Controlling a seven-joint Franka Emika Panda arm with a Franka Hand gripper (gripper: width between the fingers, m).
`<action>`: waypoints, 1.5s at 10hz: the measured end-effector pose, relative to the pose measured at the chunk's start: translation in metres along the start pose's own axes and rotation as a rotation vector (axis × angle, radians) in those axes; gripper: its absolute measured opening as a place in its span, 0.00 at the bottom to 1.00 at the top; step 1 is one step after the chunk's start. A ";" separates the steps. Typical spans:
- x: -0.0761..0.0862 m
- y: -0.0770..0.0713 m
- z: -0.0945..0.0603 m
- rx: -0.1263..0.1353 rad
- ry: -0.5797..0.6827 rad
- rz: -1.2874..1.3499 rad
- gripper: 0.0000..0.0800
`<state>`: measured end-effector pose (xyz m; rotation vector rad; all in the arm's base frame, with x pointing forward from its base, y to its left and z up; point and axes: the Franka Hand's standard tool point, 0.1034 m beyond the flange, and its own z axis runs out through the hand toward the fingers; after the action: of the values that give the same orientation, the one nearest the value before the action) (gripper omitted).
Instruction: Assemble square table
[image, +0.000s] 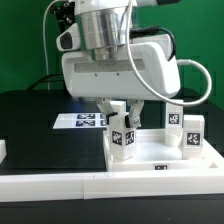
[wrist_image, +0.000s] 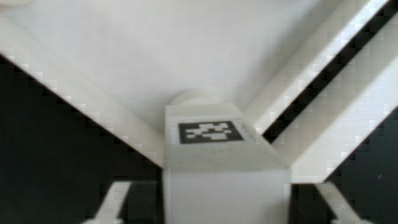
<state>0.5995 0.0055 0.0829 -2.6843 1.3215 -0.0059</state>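
Observation:
The white square tabletop (image: 160, 153) lies flat at the exterior view's right and fills the far part of the wrist view (wrist_image: 169, 50). One chunky white leg (image: 122, 136) with a black-and-white tag stands on the tabletop's near left corner, leaning slightly. My gripper (image: 122, 112) is straight above it, with a finger on each side of the leg's upper end. In the wrist view the leg (wrist_image: 215, 140) runs between my fingers (wrist_image: 128, 200), and the gripper (wrist_image: 226, 192) is closed on it. Two more legs (image: 173, 118) (image: 193, 134) stand by the tabletop's right edge.
The marker board (image: 80, 121) lies on the black table behind the leg, at the exterior view's left. A long white rail (image: 60, 173) runs along the front and a matching one (wrist_image: 338, 85) borders the tabletop. A green backdrop fills the back.

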 end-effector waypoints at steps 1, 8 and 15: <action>-0.001 -0.001 0.000 0.002 0.001 0.097 0.38; -0.004 -0.004 0.002 0.012 -0.008 0.381 0.65; -0.004 -0.006 0.004 -0.041 -0.016 -0.256 0.81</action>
<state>0.6016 0.0128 0.0799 -2.8616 0.9752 0.0139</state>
